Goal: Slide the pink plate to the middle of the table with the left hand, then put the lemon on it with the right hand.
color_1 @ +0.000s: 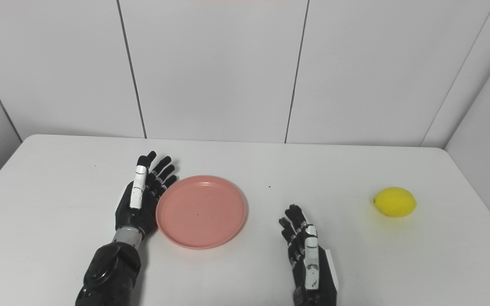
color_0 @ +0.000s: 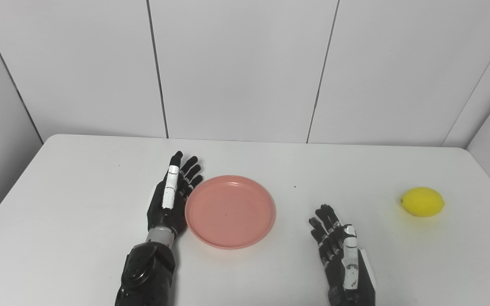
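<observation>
Two robot hands are over the white desk (color_0: 79,191), and both hold nothing. My left robot hand (color_0: 170,199) stands on its edge with the fingers straight and a little spread, the palm turned to the pink plate (color_0: 230,211). It is just at the left rim of the plate; if it really touches the rim I cannot tell for sure, but it looks so. I hold it like this because a flat upright palm is good for pushing a light plate sideways, not for lifting it. The plate lies flat, a little left of the middle of the desk, so I judge the slide is nearly complete or needs only a small push more to the right. My right robot hand (color_0: 340,250) waits near the front edge, to the right of the plate and apart from it, fingers open and pointing forward. It keeps clear so the plate has free way. The lemon (color_0: 422,202) rests on its side, far to the right and well apart from this hand. For the next step I will need to reach right and close around the round fruit carefully, because it can roll.
</observation>
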